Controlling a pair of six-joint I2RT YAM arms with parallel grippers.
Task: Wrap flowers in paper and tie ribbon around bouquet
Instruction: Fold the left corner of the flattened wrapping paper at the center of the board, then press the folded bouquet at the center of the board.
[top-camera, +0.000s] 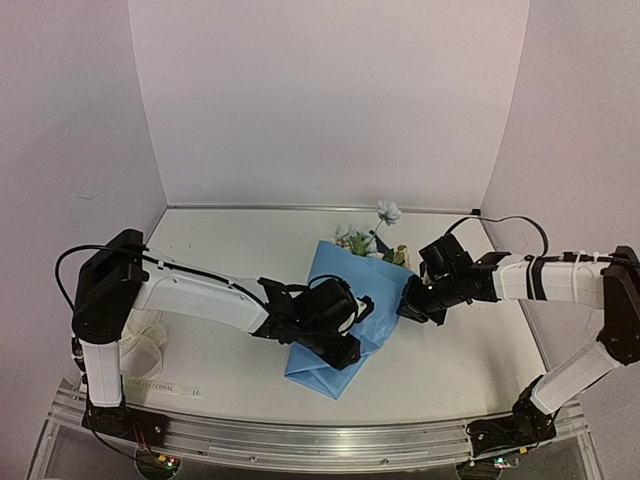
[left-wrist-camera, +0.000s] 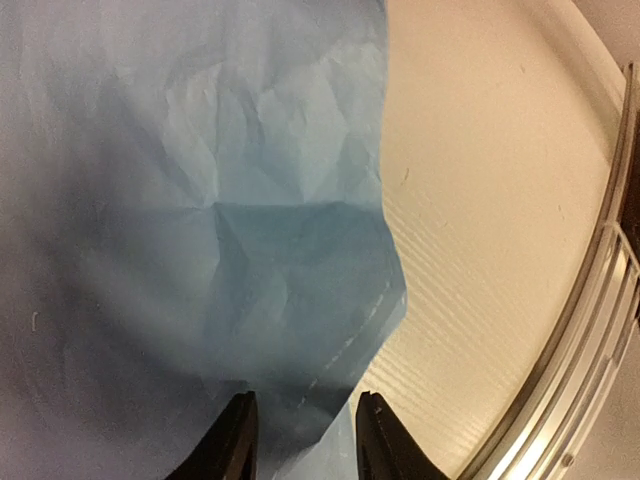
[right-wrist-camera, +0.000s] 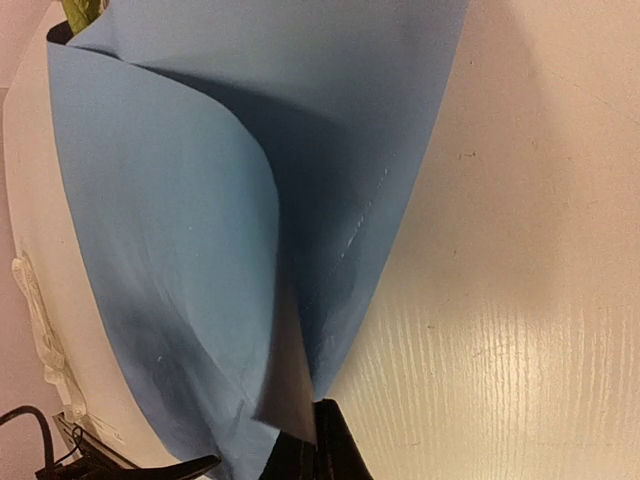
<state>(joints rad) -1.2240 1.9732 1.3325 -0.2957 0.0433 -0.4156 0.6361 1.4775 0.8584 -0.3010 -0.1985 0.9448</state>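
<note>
At the near left corner of the table, beside the left arm's base, the ribbon lies in a loose heap, well apart from the work. No part of it reaches the bundle, so tying is judged not begun.

At mid-table the paper lies folded lengthwise, narrow end toward the arms. The left gripper hangs over that near end with its fingers parted a moderate way. The crumpled sheet passes beneath the gap, and nothing is clamped. The right gripper sits at the sheet's right edge with its fingers pressed together on a raised flap. The wrist view shows that flap curling up off the table into the jaws.

At the far end of the sheet the flowers project past the wide opening, their stems hidden under the fold.

Assessment: wrapping is part done. One flap is over the stems and the other is lifted but not laid across. Closing the cone and the whole ribbon stage are outstanding.
</note>
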